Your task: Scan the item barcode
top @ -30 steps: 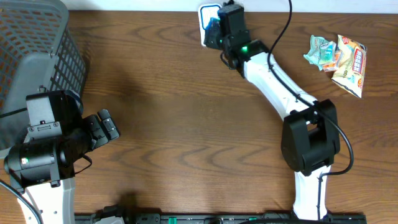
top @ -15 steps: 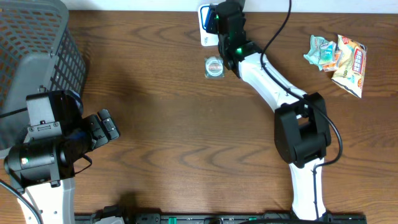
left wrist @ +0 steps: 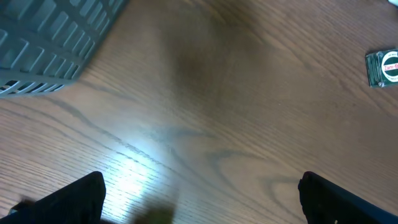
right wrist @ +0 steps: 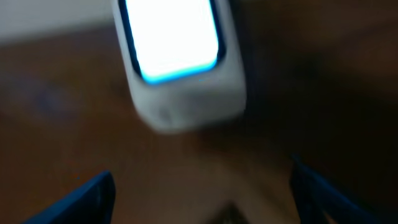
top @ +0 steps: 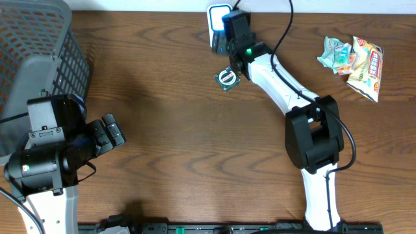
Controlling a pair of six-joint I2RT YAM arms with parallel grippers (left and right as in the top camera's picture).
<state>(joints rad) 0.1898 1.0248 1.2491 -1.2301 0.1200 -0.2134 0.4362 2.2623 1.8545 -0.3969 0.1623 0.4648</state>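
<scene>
The item, a small square green packet [top: 227,78] with a round white label, lies flat on the wooden table and shows in the left wrist view at the far right edge [left wrist: 384,67]. Just behind it stands the white scanner [top: 217,16] with its blue-lit window, large and blurred in the right wrist view [right wrist: 177,56]. My right gripper [top: 225,34] hovers open right in front of the scanner [right wrist: 202,196], nothing between its fingers, the packet a little below it. My left gripper [top: 110,133] is open and empty over bare wood [left wrist: 202,196], far left of the packet.
A grey mesh basket [top: 39,52] fills the back left corner and shows in the left wrist view [left wrist: 56,43]. Several crumpled snack packets [top: 354,57] lie at the back right. The table's back edge runs just behind the scanner.
The right gripper has opened wider and let go of the packet, which now lies on the table near the scanner, slid and turned a little. The left arm has not moved.
</scene>
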